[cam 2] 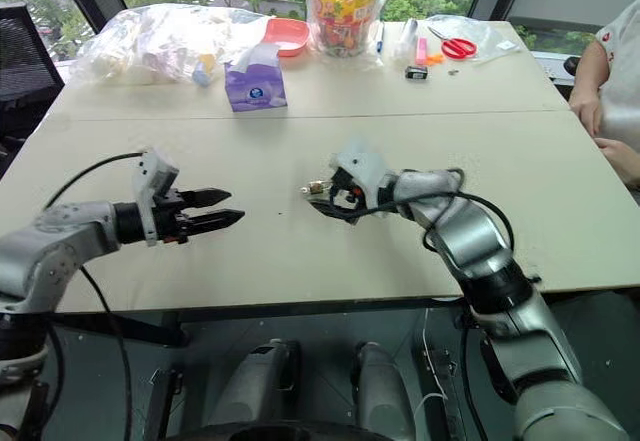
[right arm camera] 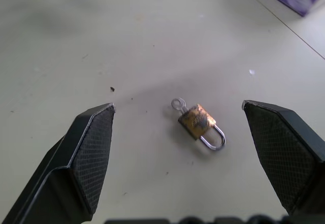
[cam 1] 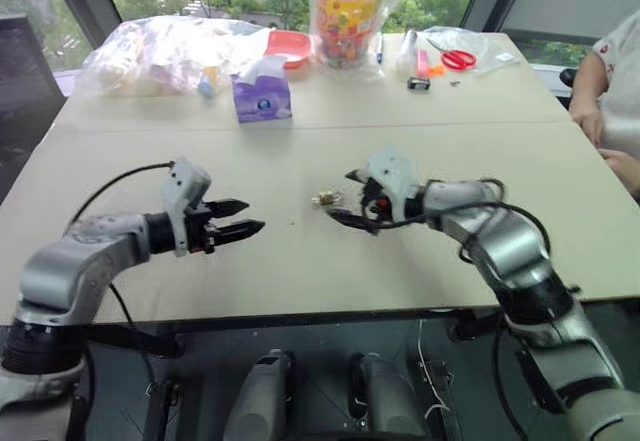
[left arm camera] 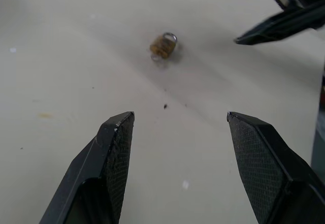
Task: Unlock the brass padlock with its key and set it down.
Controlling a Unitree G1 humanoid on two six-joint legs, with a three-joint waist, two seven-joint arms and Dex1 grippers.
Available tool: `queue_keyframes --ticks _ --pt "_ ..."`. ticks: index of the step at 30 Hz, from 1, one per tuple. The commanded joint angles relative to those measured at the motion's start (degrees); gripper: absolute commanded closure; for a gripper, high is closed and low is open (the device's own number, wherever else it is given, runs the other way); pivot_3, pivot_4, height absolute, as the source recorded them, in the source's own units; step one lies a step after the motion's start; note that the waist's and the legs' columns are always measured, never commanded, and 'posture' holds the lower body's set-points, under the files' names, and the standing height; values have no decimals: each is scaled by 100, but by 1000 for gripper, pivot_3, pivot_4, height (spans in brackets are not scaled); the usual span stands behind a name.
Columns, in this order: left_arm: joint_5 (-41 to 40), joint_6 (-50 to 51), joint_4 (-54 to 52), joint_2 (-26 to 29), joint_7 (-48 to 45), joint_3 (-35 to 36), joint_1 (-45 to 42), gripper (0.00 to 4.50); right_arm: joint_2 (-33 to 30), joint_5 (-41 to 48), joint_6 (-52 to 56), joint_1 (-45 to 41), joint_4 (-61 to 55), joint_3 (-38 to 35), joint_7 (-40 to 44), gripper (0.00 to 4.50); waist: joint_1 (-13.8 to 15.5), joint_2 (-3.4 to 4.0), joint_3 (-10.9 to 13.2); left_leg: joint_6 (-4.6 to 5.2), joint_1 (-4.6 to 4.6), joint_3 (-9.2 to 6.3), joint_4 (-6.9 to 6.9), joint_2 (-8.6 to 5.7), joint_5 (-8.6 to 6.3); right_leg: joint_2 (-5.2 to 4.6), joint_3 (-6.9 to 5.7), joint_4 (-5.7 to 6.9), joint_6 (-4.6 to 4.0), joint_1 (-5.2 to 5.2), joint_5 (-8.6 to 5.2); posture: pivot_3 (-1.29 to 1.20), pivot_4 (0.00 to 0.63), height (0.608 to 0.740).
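- The brass padlock [right arm camera: 199, 123] lay flat on the bench [cam 1: 300, 251], between the two arms and just in front of the right claw [right arm camera: 177, 153]. Nothing touched it.
- A small silver key [right arm camera: 179, 103] stuck out of the end of the body opposite the shackle [right arm camera: 215, 138]; whether the shackle was latched could not be told.
- The right claw was spread wide and empty, with the padlock lying between the lines of its fingers.
- The left claw [left arm camera: 180, 127] was also spread and empty, well apart from the padlock and pointed toward it.
- The padlock looked very light, rigid and smooth-sided, so it would probably skid or spin on the bench if nudged by one finger only.
- The best hold was likely across the flat brass faces of the body, leaving the key end free for the other claw.
- The key bow was thin and small, so pinching it would call for careful centring, and a slip seemed likely.
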Motion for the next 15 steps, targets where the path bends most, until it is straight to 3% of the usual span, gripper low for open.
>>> queue_keyframes --ticks 1,6,13,15 --pt "-137 -122 168 144 -331 259 -136 1478 236 -319 -757 -461 1032 149 347 291 -8 -1 0 3 1 5 0 0 -2 -1 4 3 3 0 -1 0 150 740" --pt "-50 -169 93 -11 -35 347 -108 1478 766 -785 -1814 -1196 3282 353 790 291 -25 -1 -1 5 3 14 5 -1 -2 0 11 18 7 -3 -1 0 150 740" --pt "-143 -69 -289 -243 328 457 239 1478 1185 -1284 -2755 -1784 5240 291 1010 291 -132 -1 -1 2 9 15 10 1 0 2 17 32 23 -2 9 0 150 740" --pt "-149 -64 -353 -265 388 462 294 1449 1268 -1380 -2917 -1891 5549 260 1000 820 -139 -1 -1 0 15 15 10 1 1 2 18 37 21 0 8 0 150 740"
